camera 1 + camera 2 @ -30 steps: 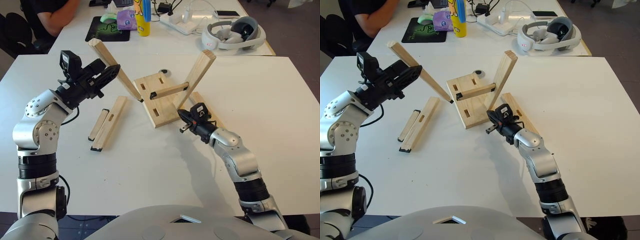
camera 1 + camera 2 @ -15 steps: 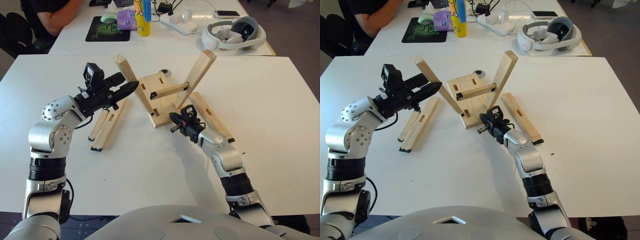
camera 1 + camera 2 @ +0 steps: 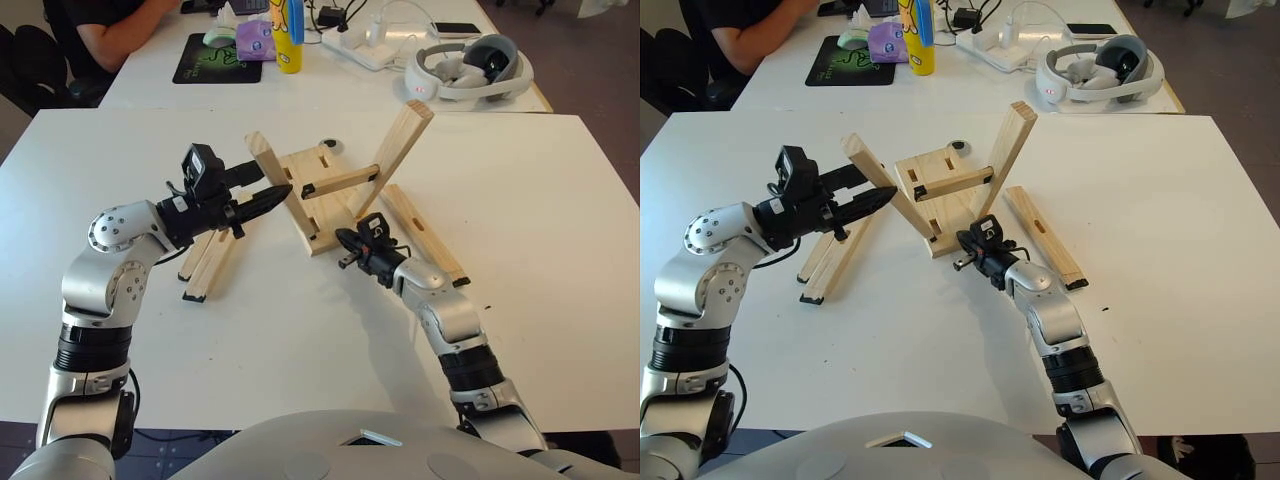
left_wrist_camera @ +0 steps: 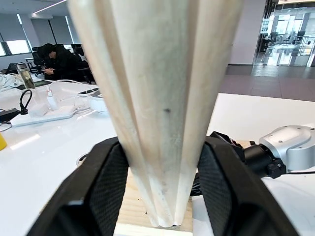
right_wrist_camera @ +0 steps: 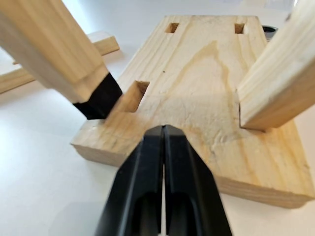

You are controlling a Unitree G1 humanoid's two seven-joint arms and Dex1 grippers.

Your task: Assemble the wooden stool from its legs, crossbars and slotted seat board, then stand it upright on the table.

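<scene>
leg [image 5: 51,51] tip is beside slot [image 5: 129,95]; right gripper [image 5: 164,129] at seat board's [image 5: 206,73] near edge.

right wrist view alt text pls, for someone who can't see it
The right gripper, shut, has its tips at the near edge of the slotted seat board. A wooden leg slants in with its black tip just beside an open corner slot, and a second leg rises from the board's other side.
</scene>
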